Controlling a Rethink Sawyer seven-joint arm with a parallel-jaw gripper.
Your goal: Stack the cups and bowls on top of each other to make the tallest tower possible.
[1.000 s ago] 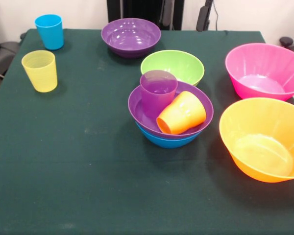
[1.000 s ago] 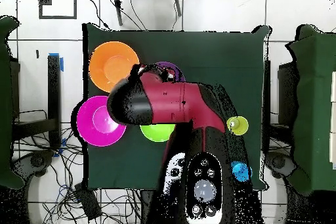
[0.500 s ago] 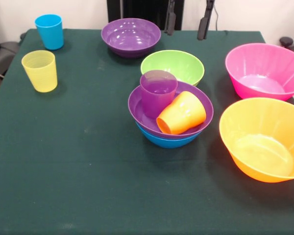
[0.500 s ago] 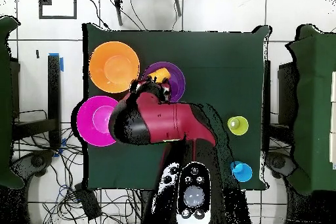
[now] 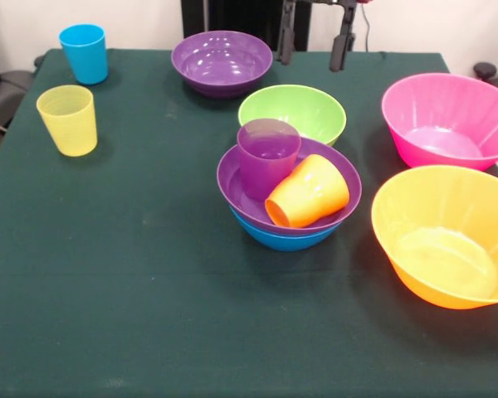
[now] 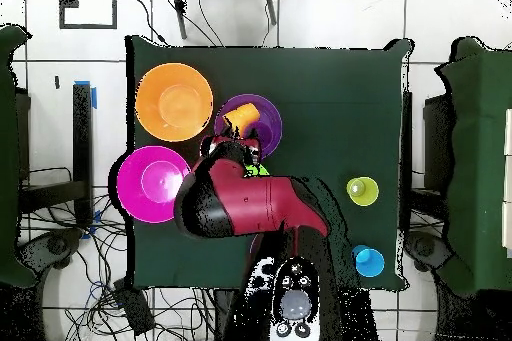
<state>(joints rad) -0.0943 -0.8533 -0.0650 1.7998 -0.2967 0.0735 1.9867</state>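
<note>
The end effector [image 5: 313, 37] hangs over the middle of the worktop [image 5: 116, 274], its two fingers set apart and holding nothing, above the green bowl and the stack in front of it. At centre stands the tower [image 5: 289, 195]: a blue bowl [image 5: 284, 239] lowest, a second purple bowl [image 5: 245, 195] nested in it, with the purple cup [image 5: 267, 156] upright inside and the orange cup [image 5: 307, 191] tipped on its side against it. That toppled cup looks the main hazard; a bowl set on top would likely rock on it, and a push on the purple cup could roll the orange one over the rim. The green bowl sits just behind the tower, so a descent there risks clipping either rim. The orange bowl [image 5: 448, 240] lies at the worktop's edge and runs out of the front view, with the pink bowl [image 5: 448, 120] just behind it, leaving little margin on that side. Open cloth lies on the near side and toward the yellow cup [image 5: 67, 119] and blue cup [image 5: 84, 53], both well apart from the tower and near the far corner.
</note>
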